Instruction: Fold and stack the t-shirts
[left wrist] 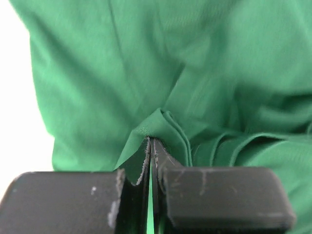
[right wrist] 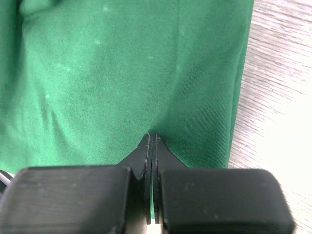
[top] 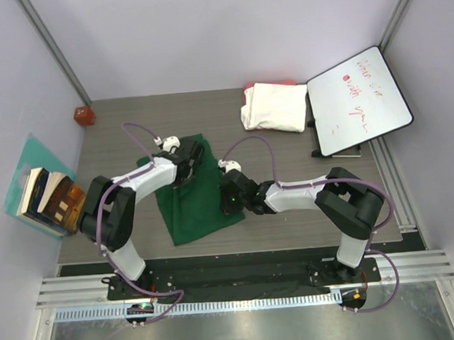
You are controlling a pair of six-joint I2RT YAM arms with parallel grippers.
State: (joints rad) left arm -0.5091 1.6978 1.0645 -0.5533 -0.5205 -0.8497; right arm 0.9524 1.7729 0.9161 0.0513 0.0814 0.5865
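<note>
Left claw [left wrist: 150,142] and right claw [right wrist: 152,137] each pinch a fold of the dark green t-shirt [top: 193,214].

The t-shirt [top: 192,211] is plain dark green. The folded shirt [top: 275,105] is cream-white, with a red-pink cloth edge [top: 272,83] beneath. The table [top: 169,112] is grey wood-grain. The whiteboard [top: 358,104] is white with red writing.

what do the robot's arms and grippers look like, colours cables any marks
Both the left arm and right arm have white shells over black joints on black bases, each trailed by a looping purple cable. The left gripper and right gripper have blocky matt black fingers with thin dark pads, rough at the edges; the finger blocks carry small pale scuffs.
</note>
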